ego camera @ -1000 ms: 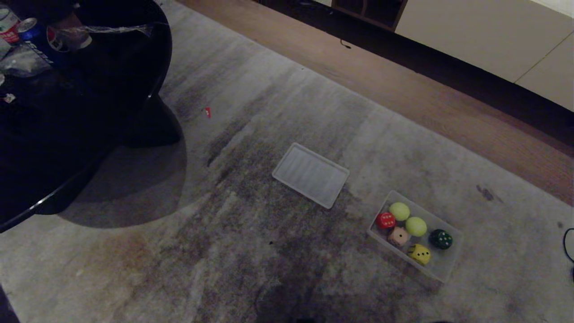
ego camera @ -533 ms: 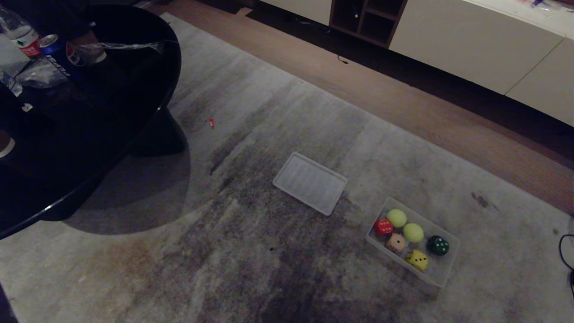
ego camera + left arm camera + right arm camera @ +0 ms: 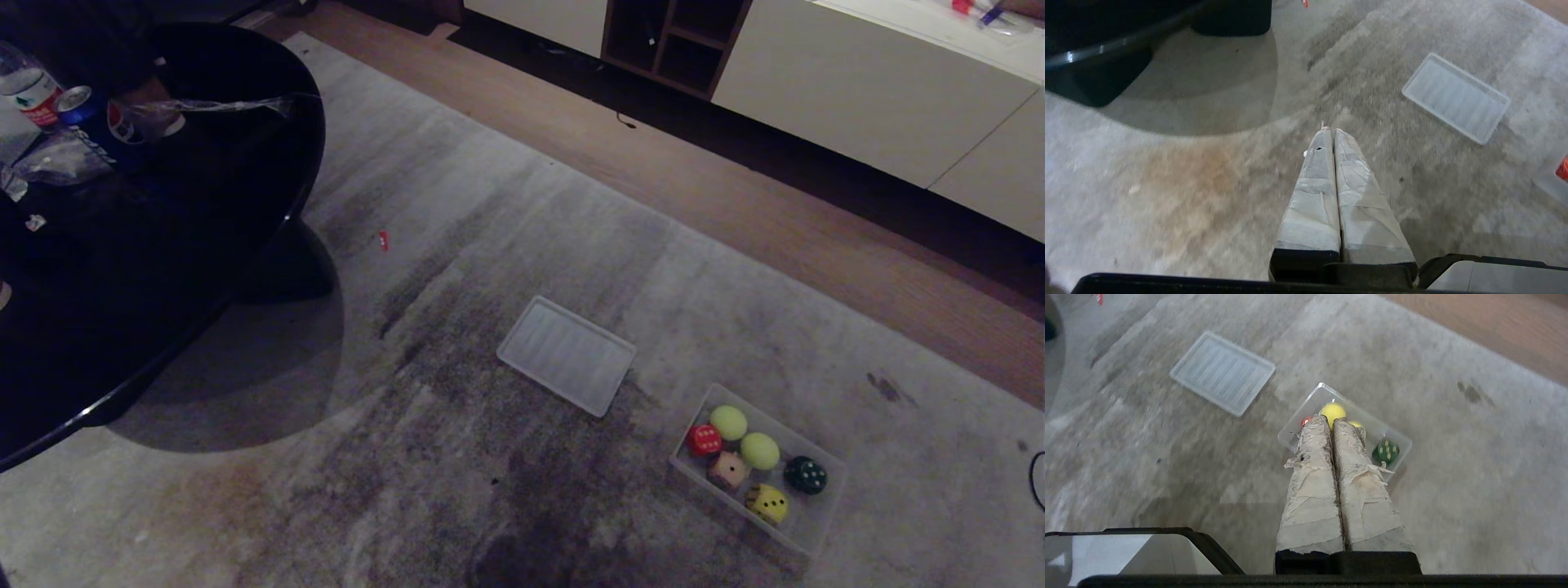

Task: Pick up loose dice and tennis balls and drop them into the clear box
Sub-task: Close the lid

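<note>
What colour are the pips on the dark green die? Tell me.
Pale, whitish-yellow pips on the dark green die, clearest in the right wrist view.

The box sits on the rug, near and to the right. In it lie four dice and two balls: the balls along the middle toward the far left end, two dice on the left side, one at the near end, one on the right side. A ribbed panel lies flat on the rug just left of and beyond the box. A table stands far left, with a bottle and a can on it. A cabinet runs along the far right.
</note>
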You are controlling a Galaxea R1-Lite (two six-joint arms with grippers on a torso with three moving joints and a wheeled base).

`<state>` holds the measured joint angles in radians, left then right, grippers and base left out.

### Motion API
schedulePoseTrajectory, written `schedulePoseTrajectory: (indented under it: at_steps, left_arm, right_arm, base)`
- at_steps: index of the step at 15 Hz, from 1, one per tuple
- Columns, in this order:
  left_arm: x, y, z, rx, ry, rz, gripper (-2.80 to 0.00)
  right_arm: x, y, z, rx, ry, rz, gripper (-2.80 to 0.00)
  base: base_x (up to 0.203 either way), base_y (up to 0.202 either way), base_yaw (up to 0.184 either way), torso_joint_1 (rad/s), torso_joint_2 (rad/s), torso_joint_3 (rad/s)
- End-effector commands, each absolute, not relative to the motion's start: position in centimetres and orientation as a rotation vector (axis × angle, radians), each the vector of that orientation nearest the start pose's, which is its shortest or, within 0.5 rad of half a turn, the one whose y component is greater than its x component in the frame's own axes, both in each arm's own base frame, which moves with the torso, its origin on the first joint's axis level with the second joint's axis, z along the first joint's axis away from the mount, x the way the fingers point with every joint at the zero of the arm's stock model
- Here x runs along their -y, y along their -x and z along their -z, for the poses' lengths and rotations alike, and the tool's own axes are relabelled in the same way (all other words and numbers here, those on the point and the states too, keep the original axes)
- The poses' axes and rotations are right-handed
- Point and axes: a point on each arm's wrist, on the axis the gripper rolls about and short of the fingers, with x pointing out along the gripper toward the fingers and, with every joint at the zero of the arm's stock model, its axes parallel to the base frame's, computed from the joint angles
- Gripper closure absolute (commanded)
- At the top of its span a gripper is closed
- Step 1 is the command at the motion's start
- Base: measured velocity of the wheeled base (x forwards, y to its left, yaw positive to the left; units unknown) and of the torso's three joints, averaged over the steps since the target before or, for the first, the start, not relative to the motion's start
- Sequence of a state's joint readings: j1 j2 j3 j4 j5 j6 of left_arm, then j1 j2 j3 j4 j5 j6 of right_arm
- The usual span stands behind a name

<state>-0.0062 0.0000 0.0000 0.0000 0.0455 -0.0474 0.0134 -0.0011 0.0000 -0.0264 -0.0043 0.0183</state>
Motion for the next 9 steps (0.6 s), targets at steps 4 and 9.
schedulePoseTrajectory:
  at_steps: [4, 9]
  left_arm:
    - [-0.12, 2.26, -7.51, -0.002, 0.047, -0.040, 0.00]
    - [-0.12, 2.26, -7.51, -0.002, 0.047, -0.040, 0.00]
  right_arm:
    - [0.04, 2.21, -7.56, 0.017, -0.017, -0.011, 0.00]
    - [0.03, 2.20, -7.58, 0.017, -0.015, -0.014, 0.00]
  base:
    - [0.153, 0.000, 0.000, 0.002, 0.00, 0.001]
    - [0.000, 0.000, 0.000, 0.000, 0.00, 0.000]
